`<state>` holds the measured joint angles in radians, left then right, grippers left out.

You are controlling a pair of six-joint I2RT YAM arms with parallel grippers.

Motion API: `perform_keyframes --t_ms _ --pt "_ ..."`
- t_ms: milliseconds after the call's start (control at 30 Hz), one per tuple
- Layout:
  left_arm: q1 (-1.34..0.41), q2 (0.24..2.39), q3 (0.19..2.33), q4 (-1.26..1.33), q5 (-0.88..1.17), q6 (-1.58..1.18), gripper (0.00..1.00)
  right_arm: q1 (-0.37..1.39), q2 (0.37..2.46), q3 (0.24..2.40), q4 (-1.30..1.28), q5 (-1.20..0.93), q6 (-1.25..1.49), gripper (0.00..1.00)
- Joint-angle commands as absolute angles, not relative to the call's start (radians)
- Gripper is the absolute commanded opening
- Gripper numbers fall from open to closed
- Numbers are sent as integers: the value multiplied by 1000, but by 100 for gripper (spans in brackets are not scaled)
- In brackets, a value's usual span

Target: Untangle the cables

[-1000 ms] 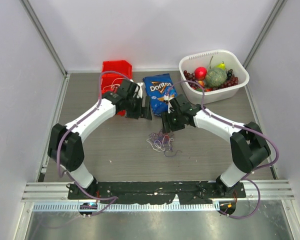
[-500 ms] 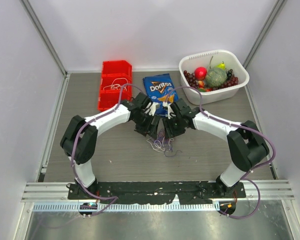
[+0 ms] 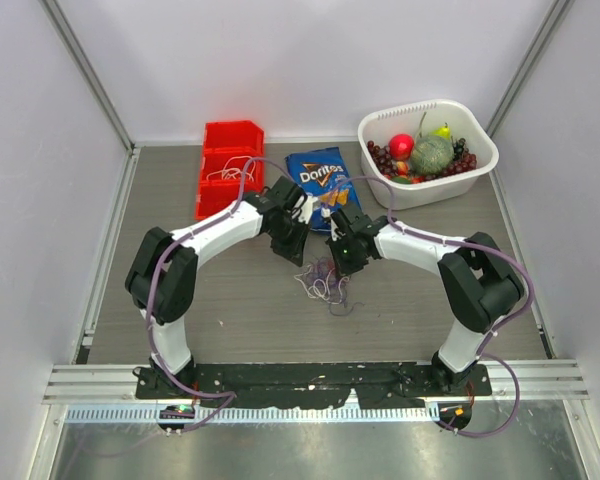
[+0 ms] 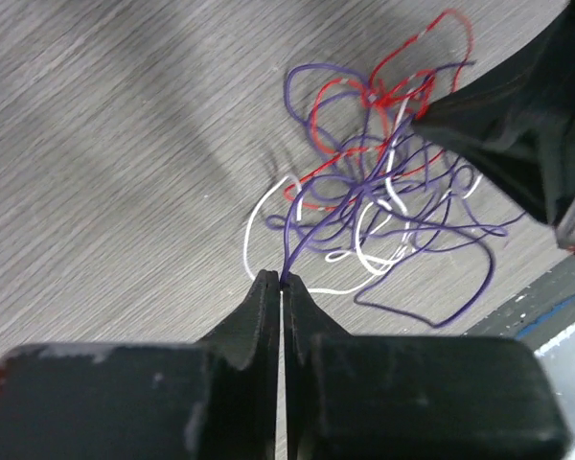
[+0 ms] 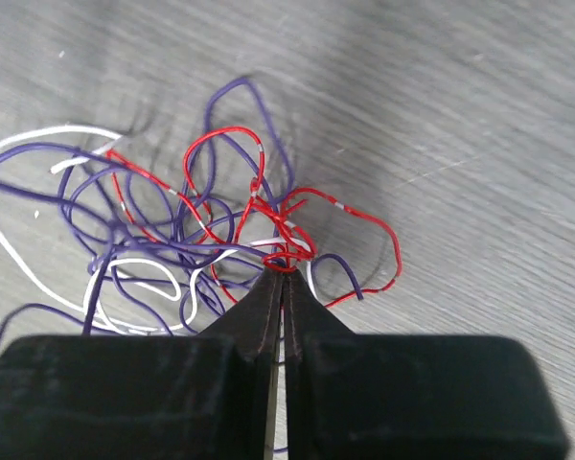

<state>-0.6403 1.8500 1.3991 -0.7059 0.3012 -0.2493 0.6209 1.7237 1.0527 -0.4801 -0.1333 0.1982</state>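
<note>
I see the loose tangle of thin white, red and purple-blue cables (image 3: pixel 325 285) lying on the grey wood-grain bench (image 3: pixel 210 310), about midway between its left and right edges and slightly nearer the near edge than the far one. My left claw (image 4: pixel 282 278) is pinched narrow, its tips closed on a bundle of purple strands at the tangle's edge. My right claw (image 5: pixel 282 276) is pinched just as tight on a small red knot on the opposite side. Both claws sit low over the bench, the tangle between them. Toward the far edge I see a red plastic bin (image 3: pixel 230 165), a blue Doritos chip bag (image 3: pixel 320 178) and, in the far right corner, a white plastic basket (image 3: pixel 480 150) of fruit.
</note>
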Motion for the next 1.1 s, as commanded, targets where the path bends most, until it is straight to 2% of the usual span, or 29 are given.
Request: perform_keyframes --t_ms 0,200,533,833,1067 --pt "-638 1770 1443 -753 214 -204 0 623 1717 1098 -483 59 247 1" --pt "-640 1692 1571 -851 -114 -163 0 621 1638 1063 -569 285 307 1" --pt "-637 1554 1804 -782 -409 -144 0 561 1537 971 -612 351 333 1" --pt "-637 1410 1959 -540 -454 -100 0 503 1520 934 -603 322 334 1" --pt "-635 1480 2097 -462 -563 -66 0 483 1511 954 -595 276 312 1"
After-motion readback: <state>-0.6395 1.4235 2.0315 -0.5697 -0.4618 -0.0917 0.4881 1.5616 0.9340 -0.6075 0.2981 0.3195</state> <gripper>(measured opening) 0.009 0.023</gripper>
